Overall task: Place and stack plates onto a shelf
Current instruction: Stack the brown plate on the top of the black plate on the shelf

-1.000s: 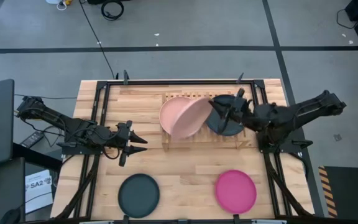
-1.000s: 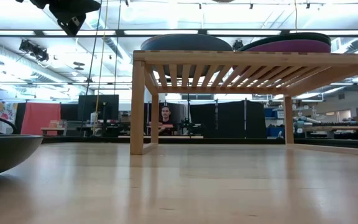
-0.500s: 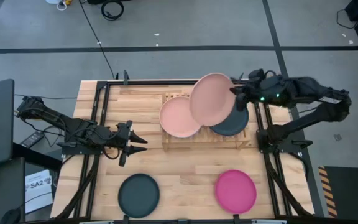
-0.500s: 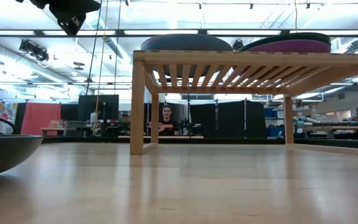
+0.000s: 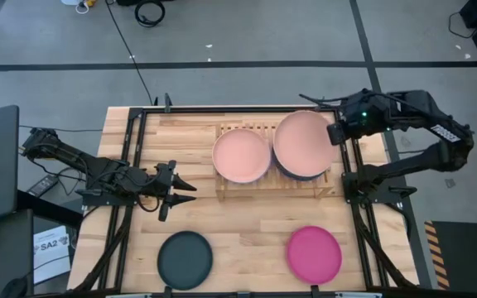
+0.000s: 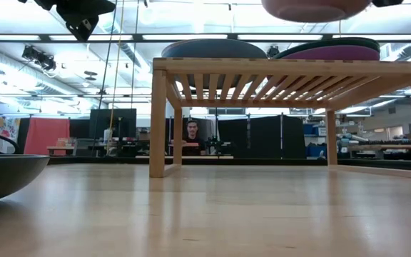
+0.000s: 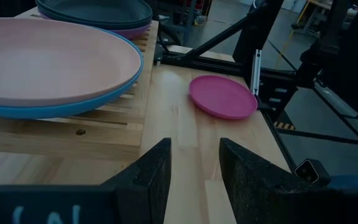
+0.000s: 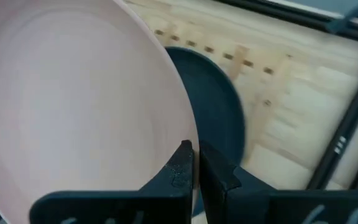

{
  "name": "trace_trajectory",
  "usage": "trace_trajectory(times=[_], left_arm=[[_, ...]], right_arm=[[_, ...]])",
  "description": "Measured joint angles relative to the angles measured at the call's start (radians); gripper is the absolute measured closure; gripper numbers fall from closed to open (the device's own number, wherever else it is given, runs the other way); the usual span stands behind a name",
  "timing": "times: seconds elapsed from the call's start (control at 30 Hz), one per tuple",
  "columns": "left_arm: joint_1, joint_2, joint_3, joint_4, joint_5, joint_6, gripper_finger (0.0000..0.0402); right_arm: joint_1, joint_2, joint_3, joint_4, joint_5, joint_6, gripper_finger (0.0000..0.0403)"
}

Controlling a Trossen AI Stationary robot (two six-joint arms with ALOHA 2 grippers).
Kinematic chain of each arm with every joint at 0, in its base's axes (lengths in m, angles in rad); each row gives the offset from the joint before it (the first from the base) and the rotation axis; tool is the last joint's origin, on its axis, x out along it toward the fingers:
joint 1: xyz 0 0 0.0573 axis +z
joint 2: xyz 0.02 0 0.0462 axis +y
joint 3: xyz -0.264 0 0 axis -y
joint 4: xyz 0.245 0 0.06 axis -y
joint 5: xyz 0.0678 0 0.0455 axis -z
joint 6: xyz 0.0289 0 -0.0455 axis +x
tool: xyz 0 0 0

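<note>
A salmon pink plate hangs in my right gripper over the right half of the slatted wooden shelf. In the low view it floats above the shelf. Under it lies a dark teal plate on a purple one. On the shelf's left half another pink plate rests on a blue one. A charcoal plate and a magenta plate lie on the table. My left gripper is open, level, left of the shelf. My right gripper pinches the salmon pink plate's rim at its right-hand edge between the two fingers. It comes in angled steeply down from the table's right side. The plate is lifted clear, roughly level, above the dark teal plate.
Black frame bars run along both table sides. The near half of the tabletop between the charcoal and magenta plates is bare wood. A person sits far behind the table in the low view.
My right gripper has swung the salmon pink plate from over the shelf's middle, where it stood steeply tilted, slightly down and toward the table's right edge. The plate has levelled out and now hangs over the right stack, its underside entering the low view from above.
</note>
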State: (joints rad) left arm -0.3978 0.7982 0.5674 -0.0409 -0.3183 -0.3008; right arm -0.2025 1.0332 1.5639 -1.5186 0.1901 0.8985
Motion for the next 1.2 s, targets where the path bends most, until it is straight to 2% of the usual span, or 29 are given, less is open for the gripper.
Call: trace_trajectory(times=[0.4, 1.2], left_arm=[[0.000, 0.000, 0.000, 0.000, 0.000, 0.000, 0.0260], [0.000, 0.000, 0.000, 0.000, 0.000, -0.001, 0.0260]], right_arm=[[-0.120, 0.023, 0.000, -0.022, -0.070, -0.035, 0.0386], [-0.130, 0.176, 0.000, -0.053, -0.033, -0.195, 0.0386]])
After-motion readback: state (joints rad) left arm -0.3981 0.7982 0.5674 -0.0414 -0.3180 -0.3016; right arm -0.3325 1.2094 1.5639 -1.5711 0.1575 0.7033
